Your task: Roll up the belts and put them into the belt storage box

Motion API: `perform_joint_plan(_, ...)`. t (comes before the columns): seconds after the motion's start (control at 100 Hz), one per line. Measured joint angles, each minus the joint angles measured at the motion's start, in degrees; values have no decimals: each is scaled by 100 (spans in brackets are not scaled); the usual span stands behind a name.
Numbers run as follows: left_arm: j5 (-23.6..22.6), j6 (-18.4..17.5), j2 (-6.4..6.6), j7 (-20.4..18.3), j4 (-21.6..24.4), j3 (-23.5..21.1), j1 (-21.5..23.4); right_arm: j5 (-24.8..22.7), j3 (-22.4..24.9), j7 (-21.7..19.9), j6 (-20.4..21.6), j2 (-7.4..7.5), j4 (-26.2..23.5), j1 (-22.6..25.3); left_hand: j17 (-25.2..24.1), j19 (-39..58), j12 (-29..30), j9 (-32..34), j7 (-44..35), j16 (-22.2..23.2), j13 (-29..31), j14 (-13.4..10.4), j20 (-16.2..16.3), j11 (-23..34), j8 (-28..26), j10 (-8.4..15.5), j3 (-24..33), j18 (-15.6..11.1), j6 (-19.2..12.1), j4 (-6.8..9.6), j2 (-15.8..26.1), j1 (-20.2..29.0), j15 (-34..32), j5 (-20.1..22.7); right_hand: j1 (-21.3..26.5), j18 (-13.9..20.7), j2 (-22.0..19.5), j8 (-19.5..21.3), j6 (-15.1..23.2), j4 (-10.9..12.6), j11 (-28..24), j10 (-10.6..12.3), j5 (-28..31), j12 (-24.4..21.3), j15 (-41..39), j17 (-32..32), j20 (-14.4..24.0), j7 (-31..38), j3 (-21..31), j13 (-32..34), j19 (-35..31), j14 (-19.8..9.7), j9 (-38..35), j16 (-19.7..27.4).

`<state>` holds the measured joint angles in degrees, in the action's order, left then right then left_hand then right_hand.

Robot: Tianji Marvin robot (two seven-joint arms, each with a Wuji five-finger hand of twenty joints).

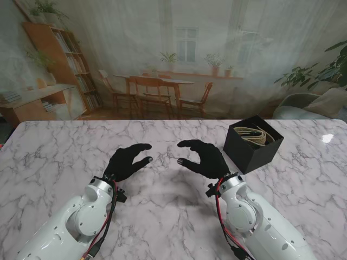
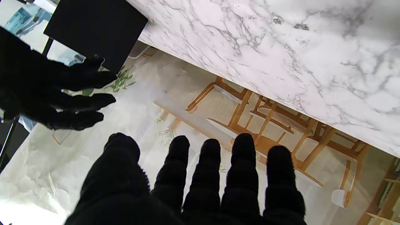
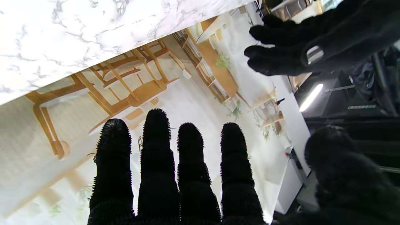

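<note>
A black belt storage box (image 1: 253, 146) stands on the marble table (image 1: 65, 151), to the right of my right hand. A tan belt (image 1: 253, 135) lies rolled inside it. My left hand (image 1: 127, 161) and right hand (image 1: 201, 157) hover side by side over the middle of the table, palms turned toward each other, fingers spread, nothing between them. The left wrist view shows my own fingers (image 2: 206, 175), the right hand (image 2: 47, 93) and one side of the box (image 2: 93, 28). In the right wrist view my fingers (image 3: 159, 168) are apart, with the left hand (image 3: 300, 47) opposite.
The table's far edge runs just behind the box, with a backdrop picture of a room past it. Bare marble stretches to the left of the left hand and around both forearms (image 1: 76, 216).
</note>
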<state>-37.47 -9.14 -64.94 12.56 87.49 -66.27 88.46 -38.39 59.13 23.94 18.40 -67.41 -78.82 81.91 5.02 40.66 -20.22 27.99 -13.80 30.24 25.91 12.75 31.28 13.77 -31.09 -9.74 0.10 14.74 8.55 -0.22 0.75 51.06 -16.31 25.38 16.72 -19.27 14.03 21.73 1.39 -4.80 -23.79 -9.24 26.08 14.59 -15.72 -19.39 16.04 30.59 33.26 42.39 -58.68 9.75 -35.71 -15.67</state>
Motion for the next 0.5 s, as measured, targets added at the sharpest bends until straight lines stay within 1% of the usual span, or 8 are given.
perform_joint_plan(0.06,33,-24,0,43,38,-46,64,78,70,-25,30,1,-3,49,0,0,-227,55,-1,113,1,0,13,153,43,1,0,1,0,-1,0,0,-85,0,0,0,0,0,0,0,-1,4,0,0,0,28,0,0,86,0,0,-1,0,0)
perform_joint_plan(0.1,9,-25,0,82,67,-70,104,-4,133,-36,43,4,-7,84,0,0,-376,68,-1,220,1,0,68,300,71,2,0,1,1,-1,0,0,-153,0,0,0,0,0,0,0,-2,5,0,0,0,39,0,0,86,0,0,-2,0,0)
perform_joint_plan(0.17,-77,-25,3,64,117,-104,149,-164,223,-32,41,19,-19,135,0,57,-517,68,-2,301,1,0,78,356,99,3,0,1,1,-1,0,0,-187,0,0,0,0,0,0,0,-4,59,1,0,0,63,0,1,86,0,0,-4,0,0)
perform_joint_plan(0.31,-175,-52,61,-386,167,-184,147,84,260,-64,35,37,-30,145,-29,60,-522,65,-2,303,1,0,78,272,110,3,0,1,1,-1,0,0,-188,0,0,0,0,0,0,0,-4,62,10,0,0,65,0,1,86,0,0,-43,0,0)
perform_joint_plan(0.4,-193,-75,93,-411,99,-191,95,79,265,-73,37,36,20,84,-45,60,-462,63,-2,303,1,0,78,141,132,3,0,1,1,-1,0,0,-188,0,0,1,0,0,0,0,-4,62,28,0,0,66,0,54,86,0,0,-52,0,0)
perform_joint_plan(0.5,-195,-75,98,-369,23,-216,38,88,255,-83,43,35,102,6,-55,60,-409,62,-3,277,0,2,78,128,168,3,0,38,1,-1,0,-1,-169,0,0,1,0,-5,0,0,-4,62,32,1,0,67,0,58,147,-1,0,-53,0,0)
